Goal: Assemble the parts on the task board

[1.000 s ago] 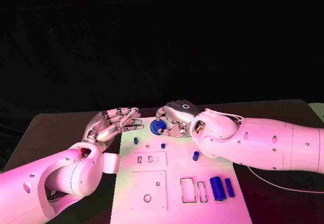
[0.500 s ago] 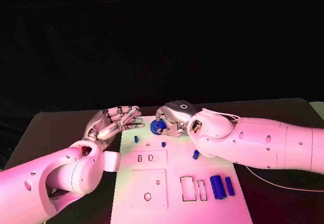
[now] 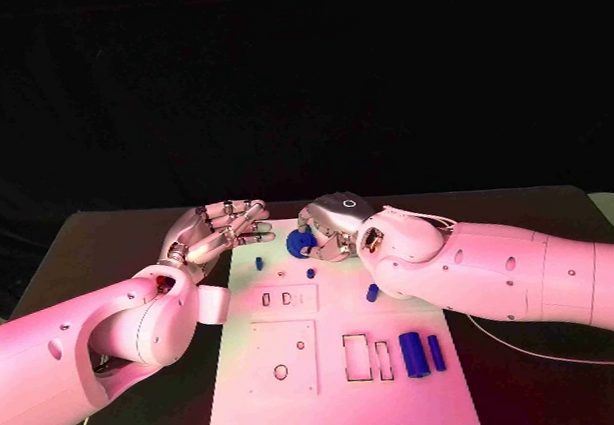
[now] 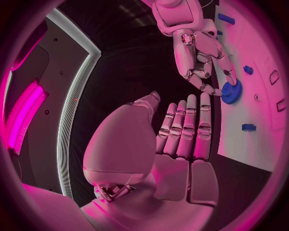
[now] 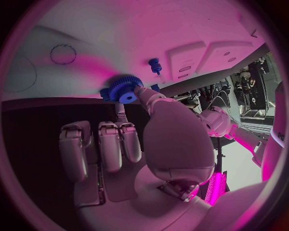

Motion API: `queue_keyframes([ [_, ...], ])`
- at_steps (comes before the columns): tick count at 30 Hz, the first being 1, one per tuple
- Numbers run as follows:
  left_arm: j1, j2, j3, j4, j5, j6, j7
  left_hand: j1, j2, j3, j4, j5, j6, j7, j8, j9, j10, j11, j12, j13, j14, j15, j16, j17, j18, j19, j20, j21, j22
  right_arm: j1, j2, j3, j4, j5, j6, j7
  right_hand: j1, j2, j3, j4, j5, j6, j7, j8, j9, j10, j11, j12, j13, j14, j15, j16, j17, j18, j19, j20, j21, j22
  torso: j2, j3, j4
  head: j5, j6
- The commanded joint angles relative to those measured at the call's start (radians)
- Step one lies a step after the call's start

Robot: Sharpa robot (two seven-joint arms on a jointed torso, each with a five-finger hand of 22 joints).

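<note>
The white task board [image 3: 338, 390] lies in the middle of the table. My right hand [image 3: 334, 222] hovers over the board's far end and pinches a blue gear [image 3: 300, 243] between thumb and a finger; the right wrist view shows the gear [image 5: 125, 89] just above the board [image 5: 78, 33], near a small blue peg [image 5: 155, 64]. My left hand [image 3: 219, 230] floats at the board's far left corner, fingers stretched out and holding nothing. From the left wrist, the left hand [image 4: 180, 139] faces the right hand [image 4: 199, 53] and the gear [image 4: 231, 89].
Two small blue pegs [image 3: 259, 264] [image 3: 311, 272] stand near the board's far end, and a short blue piece [image 3: 372, 292] lies by my right forearm. Two blue cylinders [image 3: 411, 354] [image 3: 436, 352] lie beside rectangular slots [image 3: 356, 359] on the near right. The dark table [image 3: 108, 250] surrounds the board.
The right hand has dipped slightly toward the board with the gear. The left hand has hardly moved.
</note>
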Motion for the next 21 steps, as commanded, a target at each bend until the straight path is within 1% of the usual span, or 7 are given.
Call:
queue_keyframes([
  [1,0.001,0.001,0.001,0.001,0.001,0.019,0.003,-0.003,0.0,0.003,0.001,0.003,-0.008,0.015,-0.003,-0.001,-0.001,0.002,-0.003,0.0,0.001,0.004,-0.003,0.001,0.014,0.006,-0.001,-0.003,-0.001,-0.002,0.0,-0.002,-0.003,-0.017,0.015,-0.013,-0.014,-0.003,0.002,0.006,0.0,0.029,-0.022,-0.001,0.002,0.08,-0.003,-0.008,0.226,0.083,-0.005,0.005,0.162,-0.007,0.105,-0.009,0.004,0.264,0.0,-0.0002,-0.0002,0.0,0.001],
  [3,0.001,0.001,0.001,0.001,0.001,0.019,0.003,-0.003,0.0,0.003,0.001,0.003,-0.008,0.015,-0.003,-0.001,-0.001,0.002,-0.003,0.0,0.001,0.004,-0.003,0.001,0.014,0.006,-0.001,-0.003,-0.001,-0.002,0.001,-0.002,-0.006,-0.017,0.006,-0.016,-0.024,-0.01,0.0,0.01,-0.004,0.014,-0.016,-0.015,-0.001,0.074,0.002,-0.017,0.218,0.082,-0.001,0.004,0.16,-0.007,0.105,-0.006,0.004,0.264,0.0,-0.0004,-0.0001,-0.001,0.001],
  [4,0.001,0.001,0.001,0.001,0.001,0.019,0.003,-0.003,0.0,0.003,0.001,0.003,-0.008,0.015,-0.003,-0.001,-0.001,0.002,-0.003,0.0,0.001,0.004,-0.003,0.001,0.014,0.006,-0.001,-0.003,-0.001,-0.002,0.002,-0.002,-0.008,-0.017,0.001,-0.016,-0.032,-0.018,-0.003,0.014,-0.014,-0.01,-0.007,-0.034,-0.007,0.066,0.009,-0.028,0.208,0.082,0.005,0.004,0.16,-0.007,0.105,-0.002,0.004,0.264,0.0,-0.0004,-0.0002,-0.001,0.001],
  [7,0.001,0.001,0.001,0.001,0.001,0.019,0.002,-0.004,0.0,0.004,0.001,0.002,-0.008,0.015,-0.004,-0.001,-0.001,0.002,-0.004,0.0,0.001,0.004,-0.004,0.001,0.014,0.006,-0.001,-0.004,-0.001,-0.002,0.004,-0.002,-0.01,-0.016,-0.009,-0.017,-0.04,-0.022,-0.012,0.02,-0.047,-0.038,0.003,-0.06,-0.011,0.056,0.02,-0.042,0.197,0.081,0.015,0.003,0.158,-0.007,0.105,0.007,0.004,0.264,0.0,-0.0001,-0.0003,-0.001,0.002],
  [10,0.001,0.001,0.001,0.001,0.001,0.019,0.002,-0.004,0.0,0.004,0.001,0.002,-0.008,0.015,-0.004,-0.001,-0.001,0.002,-0.004,0.0,0.001,0.004,-0.004,0.001,0.014,0.006,-0.001,-0.004,-0.001,-0.002,0.005,-0.002,-0.012,-0.012,-0.014,-0.014,-0.05,-0.022,-0.039,0.035,-0.073,-0.087,0.02,-0.102,-0.02,0.045,0.035,-0.057,0.183,0.081,0.029,0.004,0.16,-0.007,0.105,0.02,0.004,0.264,0.001,-0.0001,0.0004,-0.002,0.003],
  [15,0.001,0.001,0.001,0.0,0.001,0.019,0.001,-0.005,0.0,0.004,0.001,0.002,-0.008,0.015,-0.004,-0.002,-0.002,0.002,-0.005,0.0,0.001,0.004,-0.004,0.002,0.014,0.006,-0.001,-0.004,-0.001,-0.002,0.004,-0.002,-0.012,-0.003,-0.006,-0.009,-0.059,-0.014,-0.093,0.067,-0.081,-0.087,0.025,-0.12,-0.021,0.044,0.041,-0.057,0.183,0.081,0.035,0.005,0.161,-0.007,0.105,0.029,0.004,0.264,0.0,-0.0004,0.001,-0.002,0.004],
  [21,0.001,0.0,0.001,0.0,0.001,0.02,0.0,-0.005,0.0,0.004,0.001,0.002,-0.008,0.015,-0.004,-0.002,-0.002,0.002,-0.005,0.0,0.001,0.004,-0.004,0.002,0.014,0.006,-0.001,-0.004,-0.001,-0.002,-0.01,-0.002,-0.001,0.006,-0.014,-0.006,-0.061,-0.002,-0.121,0.091,-0.072,-0.067,0.021,-0.12,-0.017,0.05,0.039,-0.049,0.191,0.082,0.034,0.006,0.163,-0.007,0.105,0.029,0.004,0.264,0.0,0.0,0.0,-0.001,0.006],
])
